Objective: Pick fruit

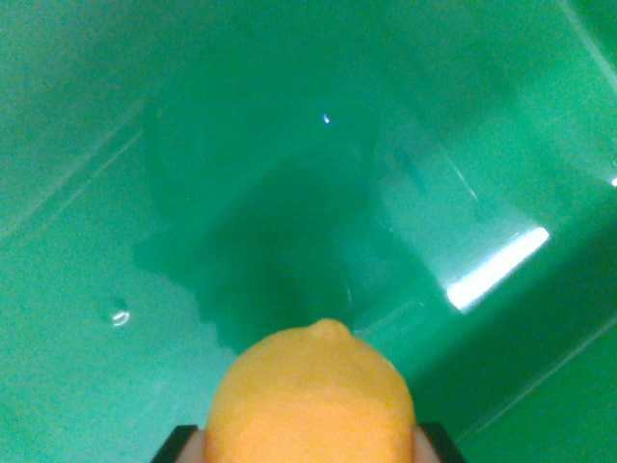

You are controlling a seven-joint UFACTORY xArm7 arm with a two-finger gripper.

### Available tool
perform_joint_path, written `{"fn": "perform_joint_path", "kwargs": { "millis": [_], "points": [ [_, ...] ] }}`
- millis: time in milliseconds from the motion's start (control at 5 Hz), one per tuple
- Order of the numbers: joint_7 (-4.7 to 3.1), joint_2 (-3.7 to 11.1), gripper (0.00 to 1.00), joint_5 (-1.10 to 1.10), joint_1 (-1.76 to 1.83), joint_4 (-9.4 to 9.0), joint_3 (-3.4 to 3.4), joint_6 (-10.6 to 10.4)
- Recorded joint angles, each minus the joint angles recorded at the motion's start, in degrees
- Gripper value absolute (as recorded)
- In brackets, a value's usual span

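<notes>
you're looking down from the wrist into a glossy green bin [145, 318], and its smooth inside fills nearly the whole frame. the lemon [313, 400] sits at the bottom middle of the view, right up against the camera, with its small nipple end pointing up toward the centre of the picture. the lower part of the lemon runs off the bottom edge.

the gripper [310, 446] shows only as two dark finger tips, one [178, 446] peeking out on the wrist view's left of the lemon and one on the wrist view's right. the lemon lies squarely between them, and both tips sit tight against its sides, so the jaws are clamped on the lemon. you can see no gap between fruit and fingers on either side.

whether the lemon touches the green surface you cannot tell from here. a dark, soft-edged shadow spreads over the green above the lemon, toward the middle of the frame. a bright white glare streak lies at the right on the bin's wall, and a small shiny spot sits at the left. faint pale lines cross the upper left and lower right corners.
</notes>
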Motion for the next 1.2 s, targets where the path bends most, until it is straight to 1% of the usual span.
{"fn": "perform_joint_path", "kwargs": {
  "millis": [200, 400, 600, 800, 1000, 1200],
  "points": [
    [0.00, 0.00, 1.00, 0.00, 0.00, 0.00, 0.00, 0.00],
    [0.10, -0.67, 1.00, -0.06, 0.01, 1.32, -0.01, 1.99],
    [0.10, -0.67, 1.00, -0.06, 0.01, 1.32, -0.01, 1.99],
    [0.20, -1.40, 1.00, -0.13, 0.02, 2.77, -0.03, 4.16],
    [0.20, -1.40, 1.00, -0.13, 0.02, 2.77, -0.03, 4.16],
    [0.32, -2.19, 1.00, -0.20, 0.03, 4.32, -0.04, 6.49]
  ]
}}
